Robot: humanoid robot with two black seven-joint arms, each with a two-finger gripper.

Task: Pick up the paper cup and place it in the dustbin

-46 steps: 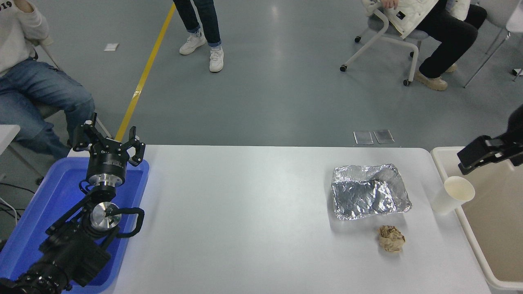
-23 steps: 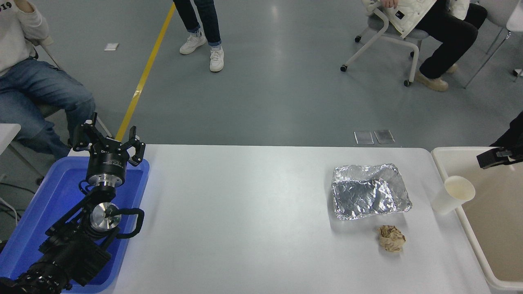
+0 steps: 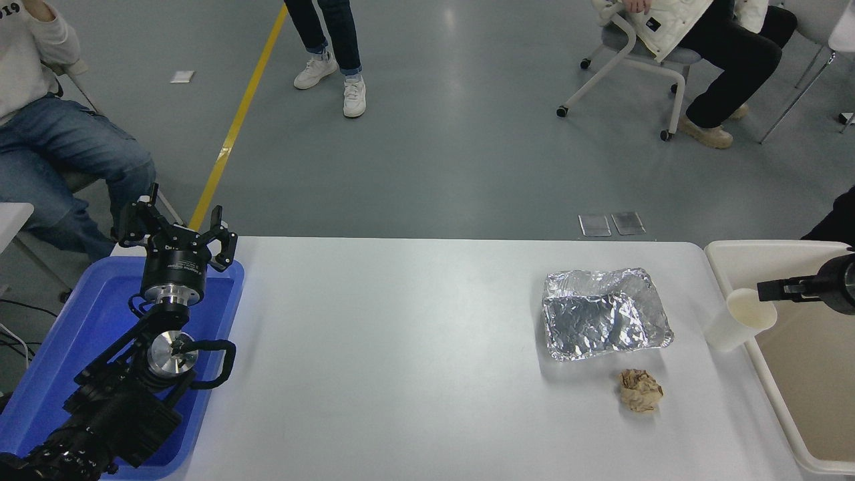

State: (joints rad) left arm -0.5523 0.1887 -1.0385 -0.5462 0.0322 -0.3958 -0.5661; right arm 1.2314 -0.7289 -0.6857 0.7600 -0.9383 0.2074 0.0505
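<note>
I see paper cup (image 3: pixel 740 319) upright by dustbin (image 3: pixel 735 257) rim; right gripper (image 3: pixel 768 291) tip at cup's far lip; jaw spread unreadable; nothing visibly held.

Left gripper (image 3: pixel 179 230) rests parked low left, jaws spread; right gripper (image 3: pixel 768 291) reaches in from the right edge.

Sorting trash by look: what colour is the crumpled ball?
Brown paper ball, clearest in the head view.
</note>
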